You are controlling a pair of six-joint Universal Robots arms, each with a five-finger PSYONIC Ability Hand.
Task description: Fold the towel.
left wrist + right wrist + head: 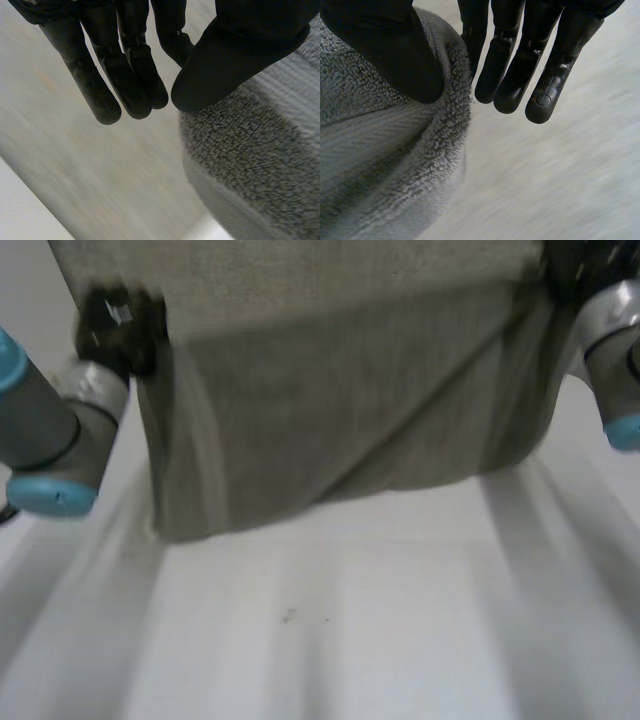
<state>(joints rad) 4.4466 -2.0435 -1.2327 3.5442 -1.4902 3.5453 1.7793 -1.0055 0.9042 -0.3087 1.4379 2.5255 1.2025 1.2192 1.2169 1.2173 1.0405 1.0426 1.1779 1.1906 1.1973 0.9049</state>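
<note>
Grey terry: one towel (330,390) hung over one white table (330,640), my left hand (115,325) at ten o'clock, my right hand (385,50) at two, both thumbs pinching its upper edge.

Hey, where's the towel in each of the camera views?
Head view: towel hangs between the arms, over the table.
Left wrist view: towel under the left robot hand's thumb.
Right wrist view: towel under the right robot hand's thumb.
Shared landmark: left robot hand, at the towel's corner in head view.

Left hand (240,55), right hand (385,45): thumbs clamped down.
</note>
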